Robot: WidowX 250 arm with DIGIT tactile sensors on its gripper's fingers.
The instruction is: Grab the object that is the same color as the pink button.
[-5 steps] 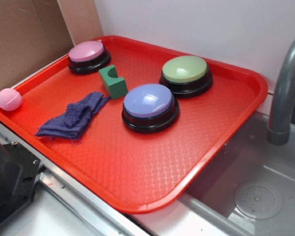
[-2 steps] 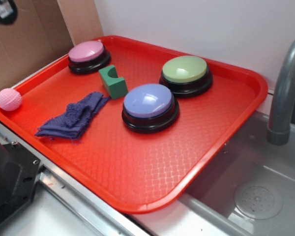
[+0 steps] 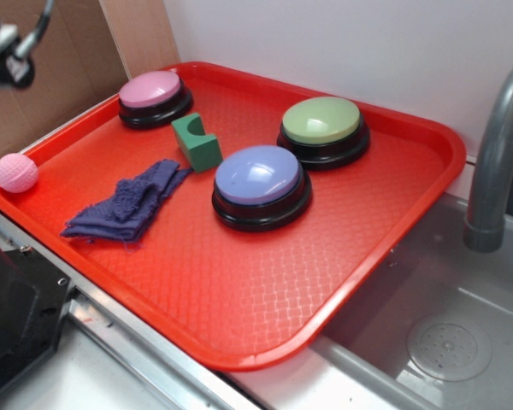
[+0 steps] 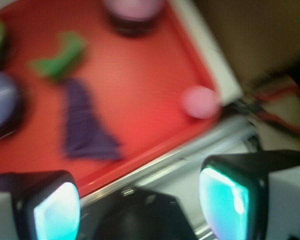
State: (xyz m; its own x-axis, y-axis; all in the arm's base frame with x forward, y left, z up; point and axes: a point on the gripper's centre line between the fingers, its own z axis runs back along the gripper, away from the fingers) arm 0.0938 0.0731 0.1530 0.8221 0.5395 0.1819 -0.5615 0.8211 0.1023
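The small pink ball [image 3: 16, 172] rests on the red tray [image 3: 265, 307] at its 9 o'clock corner, right against the raised rim, with bare tray floor on its inward side. The purple cloth [image 3: 128, 203] lies crumpled toward 3 o'clock from the ball, apart from it. The pink button [image 3: 154, 98] stands at the tray's 11 o'clock corner, well apart from the ball. A green block [image 3: 197, 142] sits between that button and the lavender-blue button [image 3: 261, 186], which holds the tray's middle; the green button [image 3: 323, 130] is at 1 o'clock. The near half of the tray, toward 6 o'clock, is open floor.

The gripper [image 3: 4, 51] hangs at the exterior view's top left, above and beyond the ball over the cardboard wall [image 3: 34, 94], touching nothing. Only part of it shows there. The blurred wrist view shows what the exterior cannot: two fingers [image 4: 57, 210] spread wide apart with nothing between them, and the ball [image 4: 200, 101] up ahead toward 1 o'clock, at the tray's edge.

Past the tray at 4 o'clock a grey sink [image 3: 449, 342] holds only its drain, with the faucet [image 3: 496, 162] rising beside it.
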